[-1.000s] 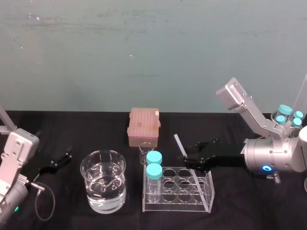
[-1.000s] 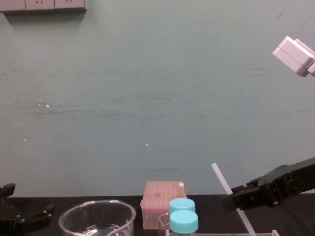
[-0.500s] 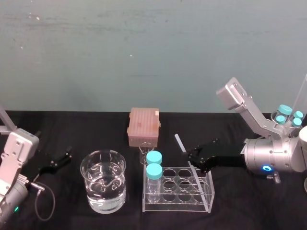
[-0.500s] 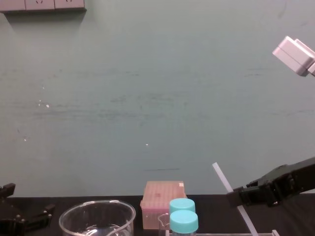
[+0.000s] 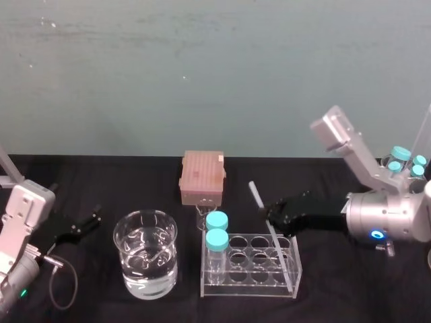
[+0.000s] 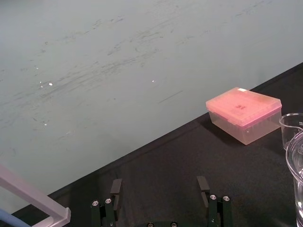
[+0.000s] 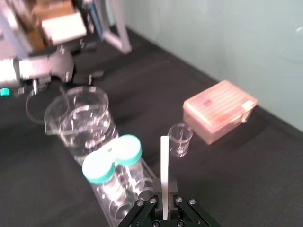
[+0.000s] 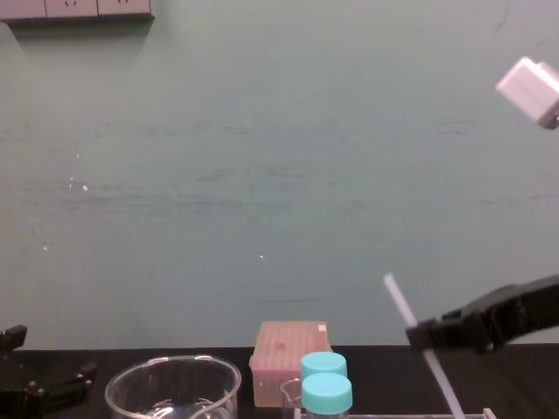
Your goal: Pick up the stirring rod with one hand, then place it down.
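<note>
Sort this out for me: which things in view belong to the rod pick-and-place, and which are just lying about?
In the job:
stirring rod, held tilted
right gripper, shut on it above the table

Lying about:
water beaker
pink box
small glass cup
tube rack with two blue-capped tubes
left gripper, open, idle at the table's left

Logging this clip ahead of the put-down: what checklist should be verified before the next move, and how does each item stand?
1. Right tool shut on the stirring rod: ok, rod pinched and tilted.
2. Rod's lower end free of the tube rack: cannot tell; it overlaps the rack's right end.
3. Rod apart from the blue-capped tubes: ok.
4. Rod apart from the water beaker: ok.
5. Left tool parked at the left, open: ok.
</note>
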Action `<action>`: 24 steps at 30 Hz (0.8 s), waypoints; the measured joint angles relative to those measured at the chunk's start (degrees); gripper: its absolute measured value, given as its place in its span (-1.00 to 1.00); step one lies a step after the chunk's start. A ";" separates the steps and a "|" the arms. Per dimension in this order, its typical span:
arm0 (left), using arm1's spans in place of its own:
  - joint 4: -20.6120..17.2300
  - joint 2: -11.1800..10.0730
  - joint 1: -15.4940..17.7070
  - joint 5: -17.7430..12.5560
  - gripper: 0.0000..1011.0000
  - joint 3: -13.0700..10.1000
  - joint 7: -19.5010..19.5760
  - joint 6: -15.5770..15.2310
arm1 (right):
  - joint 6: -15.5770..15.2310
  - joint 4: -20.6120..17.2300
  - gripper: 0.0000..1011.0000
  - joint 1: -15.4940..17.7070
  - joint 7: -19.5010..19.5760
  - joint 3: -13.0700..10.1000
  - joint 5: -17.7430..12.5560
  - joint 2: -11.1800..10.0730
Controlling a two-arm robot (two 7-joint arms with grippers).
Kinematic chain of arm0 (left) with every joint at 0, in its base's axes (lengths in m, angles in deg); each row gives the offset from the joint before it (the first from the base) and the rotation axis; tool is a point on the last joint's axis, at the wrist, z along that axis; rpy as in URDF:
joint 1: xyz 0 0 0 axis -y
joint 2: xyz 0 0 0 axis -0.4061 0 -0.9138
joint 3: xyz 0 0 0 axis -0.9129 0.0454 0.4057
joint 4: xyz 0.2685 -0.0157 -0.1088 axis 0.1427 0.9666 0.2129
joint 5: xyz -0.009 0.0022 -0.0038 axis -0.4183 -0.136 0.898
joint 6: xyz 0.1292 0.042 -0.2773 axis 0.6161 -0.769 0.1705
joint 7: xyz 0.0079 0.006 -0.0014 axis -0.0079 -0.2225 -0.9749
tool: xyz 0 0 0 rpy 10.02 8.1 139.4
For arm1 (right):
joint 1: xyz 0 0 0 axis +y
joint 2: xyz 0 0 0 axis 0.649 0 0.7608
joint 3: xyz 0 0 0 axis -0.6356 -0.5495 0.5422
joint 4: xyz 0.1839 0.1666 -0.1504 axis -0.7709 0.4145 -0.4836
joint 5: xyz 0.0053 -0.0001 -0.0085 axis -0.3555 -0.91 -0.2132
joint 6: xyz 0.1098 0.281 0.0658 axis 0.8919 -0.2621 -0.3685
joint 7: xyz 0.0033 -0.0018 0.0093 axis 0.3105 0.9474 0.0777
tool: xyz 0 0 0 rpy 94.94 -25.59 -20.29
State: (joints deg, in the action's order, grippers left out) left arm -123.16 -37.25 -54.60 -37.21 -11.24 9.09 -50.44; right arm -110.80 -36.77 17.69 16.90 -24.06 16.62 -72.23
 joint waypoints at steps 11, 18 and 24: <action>0.00 0.00 0.00 0.00 0.99 0.00 0.00 0.00 | 5.32 -2.06 -0.87 5.29 2.34 -8.99 -10.52 0.55; 0.00 0.00 0.00 0.00 0.99 0.00 0.00 0.00 | 8.23 -4.84 -0.87 6.78 2.81 -12.08 -13.99 -0.68; 0.00 0.00 0.00 0.00 0.99 0.00 0.00 0.00 | 12.90 -6.89 -0.87 7.05 4.48 -13.79 -13.60 -1.91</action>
State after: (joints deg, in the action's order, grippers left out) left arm -123.16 -37.25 -54.61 -37.21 -11.24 9.09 -50.44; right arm -97.90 -43.67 24.74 21.38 -37.85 3.03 -74.14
